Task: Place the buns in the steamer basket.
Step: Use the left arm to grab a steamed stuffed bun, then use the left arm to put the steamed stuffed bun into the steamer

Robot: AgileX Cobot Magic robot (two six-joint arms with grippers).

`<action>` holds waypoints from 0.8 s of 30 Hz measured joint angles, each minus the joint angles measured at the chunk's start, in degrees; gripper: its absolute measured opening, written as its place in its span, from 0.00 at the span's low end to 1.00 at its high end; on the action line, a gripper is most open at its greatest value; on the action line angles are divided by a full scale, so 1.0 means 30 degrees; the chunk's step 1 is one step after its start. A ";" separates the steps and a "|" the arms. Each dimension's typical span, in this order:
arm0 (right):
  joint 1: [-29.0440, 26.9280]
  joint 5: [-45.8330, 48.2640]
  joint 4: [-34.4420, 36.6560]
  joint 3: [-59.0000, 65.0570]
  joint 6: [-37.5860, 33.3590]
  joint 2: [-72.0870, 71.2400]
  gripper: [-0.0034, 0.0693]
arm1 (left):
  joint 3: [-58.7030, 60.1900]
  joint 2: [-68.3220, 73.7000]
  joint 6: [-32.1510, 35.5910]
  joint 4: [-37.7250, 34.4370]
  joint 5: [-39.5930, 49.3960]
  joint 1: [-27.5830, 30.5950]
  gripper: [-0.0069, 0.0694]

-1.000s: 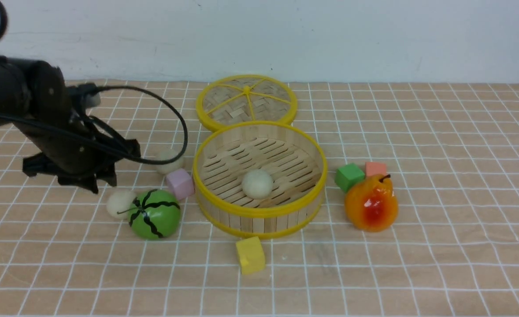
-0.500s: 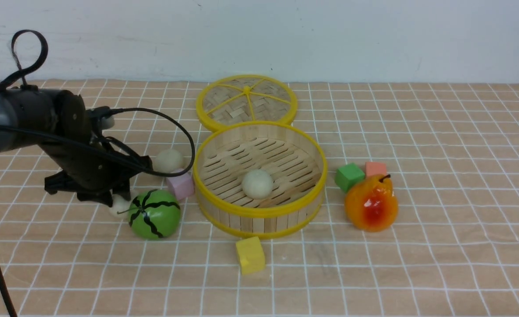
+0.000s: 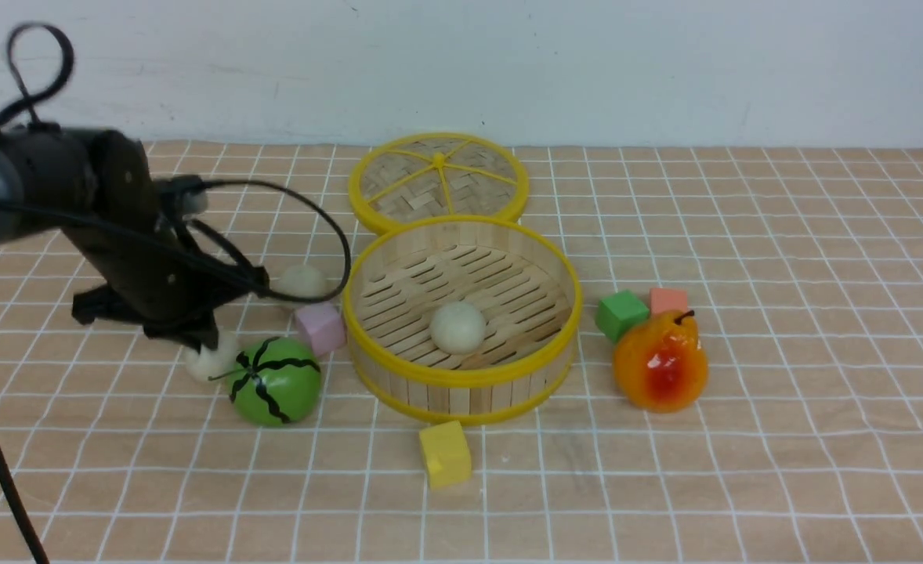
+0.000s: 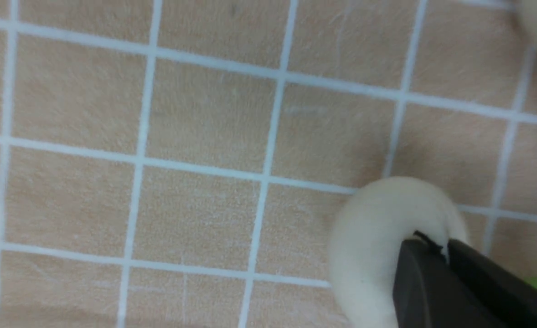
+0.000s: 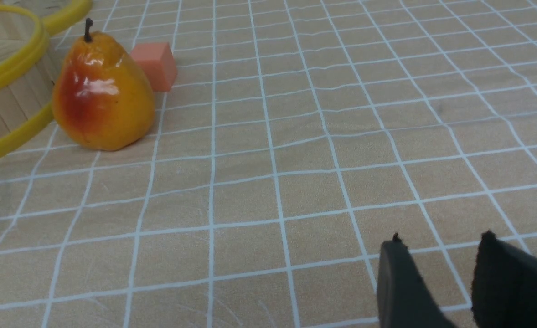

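Observation:
Three off-white buns show in the front view. One bun lies inside the steamer basket. A second bun rests on the cloth left of the basket. The third bun sits just left of the green watermelon ball. My left gripper is down on this third bun. In the left wrist view the gripper has its jaws pinched into the soft bun. My right gripper is open and empty over bare cloth, out of the front view.
A pink cube lies between the watermelon ball and the basket. The woven lid lies behind the basket, and a yellow cube in front of it. A pear, green cube and salmon cube stand to the right.
My left arm came down and to the right onto the bun beside the watermelon ball and closed on it. The bun has shifted slightly left and up.

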 joint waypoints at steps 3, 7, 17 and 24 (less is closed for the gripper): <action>0.0000 0.0000 0.0000 0.0000 0.0000 0.0000 0.38 | -0.0917 -0.1035 0.0216 -0.0591 0.0209 -0.0228 0.07; 0.0000 0.0000 0.0000 0.0000 0.0000 0.0000 0.38 | -0.2099 -0.1809 0.1256 -0.2124 0.0033 -0.1627 0.07; 0.0000 0.0000 0.0000 0.0000 0.0000 0.0000 0.38 | -0.2317 -0.0069 0.2073 -0.4921 -0.2422 -0.5860 0.07; 0.0000 0.0000 0.0000 0.0000 0.0000 0.0000 0.38 | -0.3115 0.1947 0.2089 -0.5249 -0.4360 -0.8137 0.07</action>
